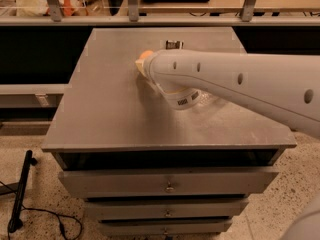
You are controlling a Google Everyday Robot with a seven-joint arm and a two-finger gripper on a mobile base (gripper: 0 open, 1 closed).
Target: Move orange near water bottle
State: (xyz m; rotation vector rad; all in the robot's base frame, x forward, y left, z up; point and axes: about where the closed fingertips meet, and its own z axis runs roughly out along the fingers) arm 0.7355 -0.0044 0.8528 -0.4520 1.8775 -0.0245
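Observation:
The orange point(145, 55) shows only as a small orange-yellow patch at the tip of my arm, in the middle of the grey table top point(105, 104). My gripper point(141, 67) is at that tip, right at the orange, and my big white arm point(235, 81) hides most of it. The water bottle point(209, 102) shows only as a bit of clear crinkled plastic below the arm, right of the wrist. Its cap and label are hidden.
A small silver-grey and black thing point(173, 44) lies near the table's far edge, just behind the arm. The table is a metal drawer cabinet with drawers point(169, 184) below. A shelf rail point(150, 20) runs behind it. A black cable and stand point(20, 194) lie on the floor at left.

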